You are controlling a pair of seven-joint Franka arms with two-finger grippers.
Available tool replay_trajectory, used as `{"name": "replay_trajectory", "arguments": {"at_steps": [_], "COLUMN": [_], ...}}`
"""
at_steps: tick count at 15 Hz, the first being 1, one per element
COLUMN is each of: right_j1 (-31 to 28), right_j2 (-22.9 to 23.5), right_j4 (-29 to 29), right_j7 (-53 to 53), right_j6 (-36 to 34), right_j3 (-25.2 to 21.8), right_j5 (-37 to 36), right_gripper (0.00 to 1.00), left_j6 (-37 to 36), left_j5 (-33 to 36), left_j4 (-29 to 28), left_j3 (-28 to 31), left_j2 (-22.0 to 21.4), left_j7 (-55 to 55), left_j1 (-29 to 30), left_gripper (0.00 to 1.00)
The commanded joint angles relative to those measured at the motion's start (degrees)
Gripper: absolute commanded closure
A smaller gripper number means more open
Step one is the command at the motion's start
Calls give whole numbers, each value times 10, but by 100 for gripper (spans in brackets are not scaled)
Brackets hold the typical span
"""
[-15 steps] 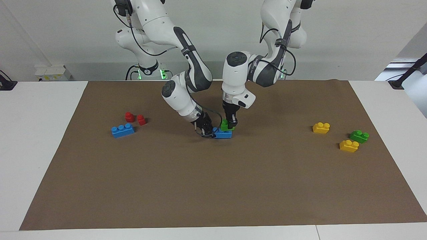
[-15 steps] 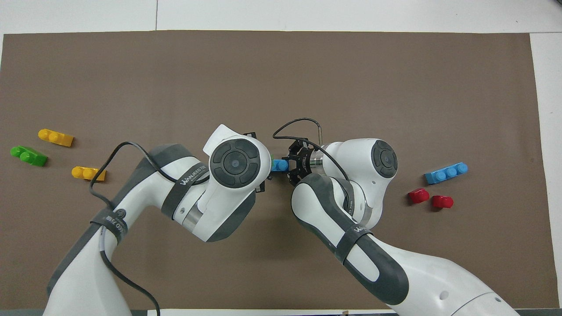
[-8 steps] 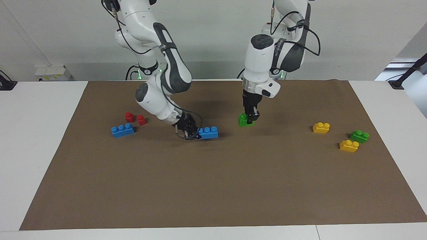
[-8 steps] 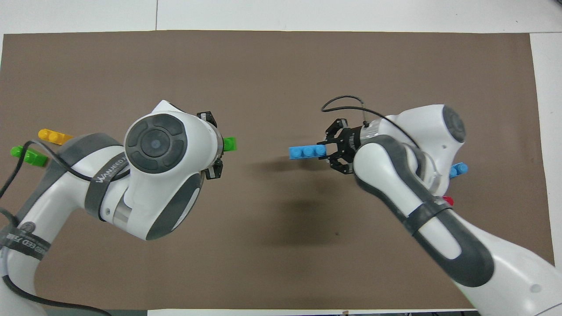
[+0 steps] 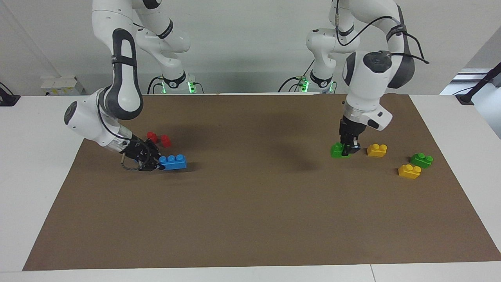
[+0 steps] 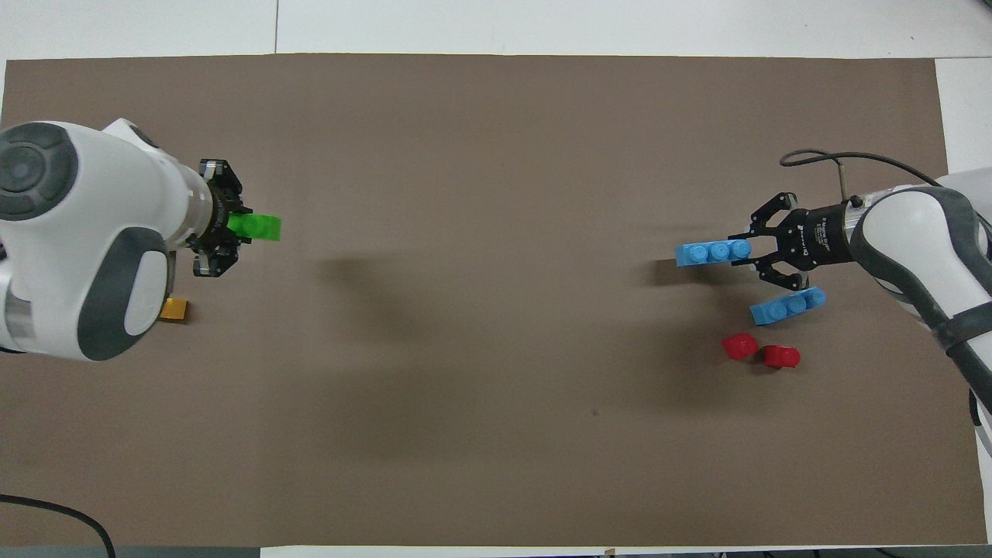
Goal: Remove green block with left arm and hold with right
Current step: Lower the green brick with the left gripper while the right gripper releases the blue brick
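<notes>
The green block (image 5: 336,151) is a small bright green two-stud brick. My left gripper (image 5: 349,148) is shut on it and holds it high over the mat toward the left arm's end, beside a yellow brick (image 5: 377,150). In the overhead view the green block (image 6: 257,226) sticks out of the left gripper (image 6: 235,226). My right gripper (image 5: 158,163) is shut on one end of a blue three-stud brick (image 5: 173,161), low over the mat toward the right arm's end. The overhead view shows the right gripper (image 6: 749,253) and this blue brick (image 6: 711,253) too.
A second blue brick (image 6: 788,305) and two red pieces (image 6: 740,346) lie by my right gripper. A second yellow brick (image 5: 409,171) and another green brick (image 5: 421,160) lie near the left arm's end. The brown mat (image 5: 250,211) covers the table.
The green block came off the blue brick at the mat's middle. My left gripper carried it toward the left arm's end. My right gripper carried the blue brick toward the right arm's end.
</notes>
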Motion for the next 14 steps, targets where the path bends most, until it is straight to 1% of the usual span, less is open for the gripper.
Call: {"name": "replay_trajectory", "arguments": {"at_steps": [1,4,6,9,11,12,13,14], "right_j1": [-16,-22,-21,-20,-20,-20,-20,-21], "right_j2": [9,18,25,25,24,24,23,23], "right_j4": [-2,-2,-2,-4,-5,-6,-6,-8], "right_j7": [-9,-22,-25,-25,-26,-25,-26,-26], "right_j6": [2,8,18,18,17,16,16,18], "right_j3": [10,10,11,11,11,11,11,11], "right_j5": [-12,-12,-12,-11,-11,-11,-11,-11], "right_gripper": [100,100,100,100,100,95,79,78], "left_j6": [-1,25,43,63,86,95,107,117], "left_j5": [-29,-41,-41,-41,-41,-40,-41,-41], "left_j4": [-8,-10,-11,-11,-11,-11,-11,-11], "left_j3": [-6,-6,-6,-5,-5,-5,-5,-5], "left_j2": [-2,7,21,51,67,76,85,98], "left_j7": [120,175,192,247,260,271,283,291], "left_j1": [59,89,96,105,116,118,119,119], "left_gripper": [100,100,100,100,100,100,100,100]}}
